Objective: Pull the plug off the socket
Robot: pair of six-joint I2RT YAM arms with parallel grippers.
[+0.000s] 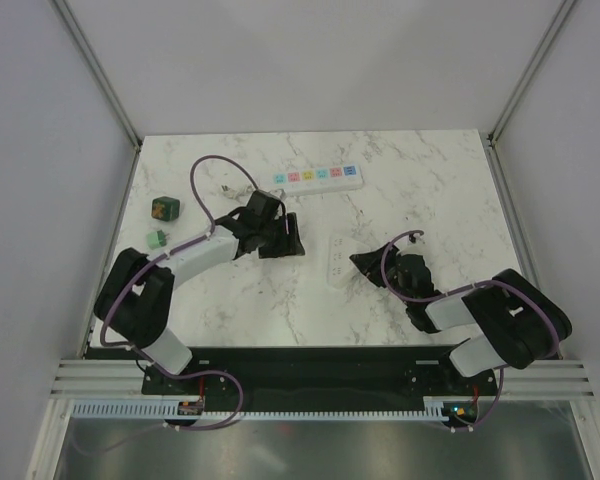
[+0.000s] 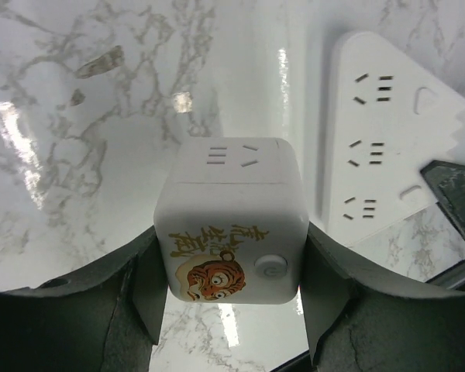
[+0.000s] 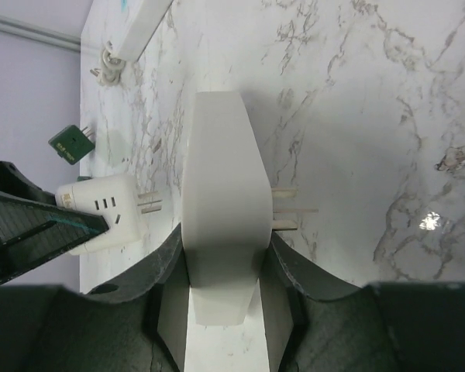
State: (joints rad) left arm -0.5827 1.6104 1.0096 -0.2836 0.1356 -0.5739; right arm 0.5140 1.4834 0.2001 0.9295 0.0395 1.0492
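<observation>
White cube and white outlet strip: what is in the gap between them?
In the right wrist view, only the metal prongs of the white cube adapter and bare marble table lie between it and the white outlet strip.

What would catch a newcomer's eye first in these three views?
The left gripper clamps a white cube adapter with a tiger picture. Its prongs are bare and just clear of the white socket block, which the right gripper holds edge-on. Far back lies the pastel power strip with no plug showing in it, and the dark green plug sits loose near the left edge of the table.
</observation>
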